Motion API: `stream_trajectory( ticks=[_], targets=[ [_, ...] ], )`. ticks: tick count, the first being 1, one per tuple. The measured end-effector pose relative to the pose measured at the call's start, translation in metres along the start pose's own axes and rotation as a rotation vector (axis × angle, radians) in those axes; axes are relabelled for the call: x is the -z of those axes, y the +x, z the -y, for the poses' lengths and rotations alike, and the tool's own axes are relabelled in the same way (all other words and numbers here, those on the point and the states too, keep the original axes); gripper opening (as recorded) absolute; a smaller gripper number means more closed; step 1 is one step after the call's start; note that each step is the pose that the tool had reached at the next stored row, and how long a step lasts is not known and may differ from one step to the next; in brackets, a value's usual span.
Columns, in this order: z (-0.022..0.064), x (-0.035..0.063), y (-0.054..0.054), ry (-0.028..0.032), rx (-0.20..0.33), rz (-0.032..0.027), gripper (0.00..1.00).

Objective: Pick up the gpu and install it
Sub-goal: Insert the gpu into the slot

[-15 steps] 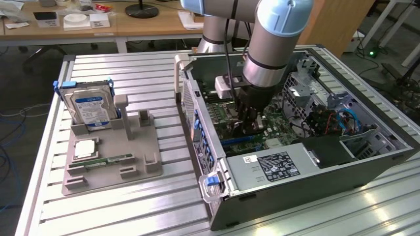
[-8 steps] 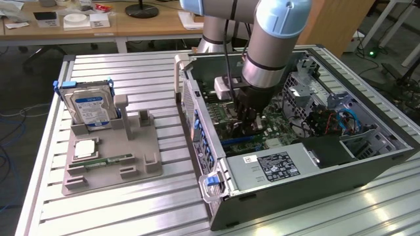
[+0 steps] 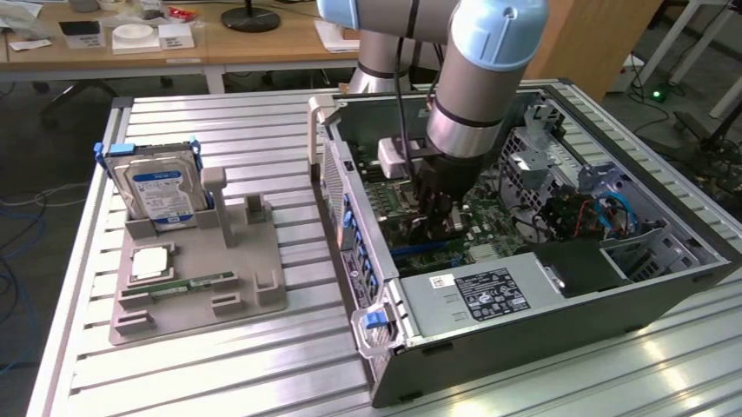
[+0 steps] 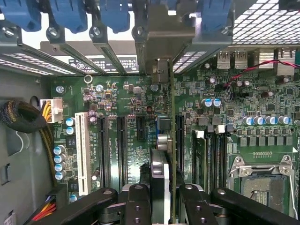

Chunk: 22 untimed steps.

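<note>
Now: card held on edge over the board slots

Gripper [image 4: 165,199] is down inside the open computer case [image 3: 557,347], partly closed, fingers [image 4: 137,206] pinching the gpu [image 4: 169,140] from both faces. Card is carried on edge, so from the wrist view it reads as a thin green line running away from the fingers toward the case's rear slots. This orientation suits the job: the contact edge has to point down at a long black slot [image 4: 180,140] on the motherboard [image 4: 262,93]. Metal end bracket [image 4: 161,70] sits close to the rear opening under the blue clips [image 4: 115,14], presumably so it lines up there. I cannot tell whether the card is already seated or just above its slot.

On the exterior view's left, the grey tray [image 3: 197,269] holds the hard drive [image 3: 159,193], upright, untouched.
</note>
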<state>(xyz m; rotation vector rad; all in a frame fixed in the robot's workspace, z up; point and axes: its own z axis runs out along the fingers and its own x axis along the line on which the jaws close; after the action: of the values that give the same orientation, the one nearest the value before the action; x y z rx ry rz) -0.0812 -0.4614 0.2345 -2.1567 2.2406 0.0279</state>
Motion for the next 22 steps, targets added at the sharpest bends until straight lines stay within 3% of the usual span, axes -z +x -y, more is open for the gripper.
stream_trajectory(
  ticks=[22],
  targets=[
    [-0.0014,-0.0034,-0.0001,-0.0004,0.011,0.0003,0.28]
  ],
)
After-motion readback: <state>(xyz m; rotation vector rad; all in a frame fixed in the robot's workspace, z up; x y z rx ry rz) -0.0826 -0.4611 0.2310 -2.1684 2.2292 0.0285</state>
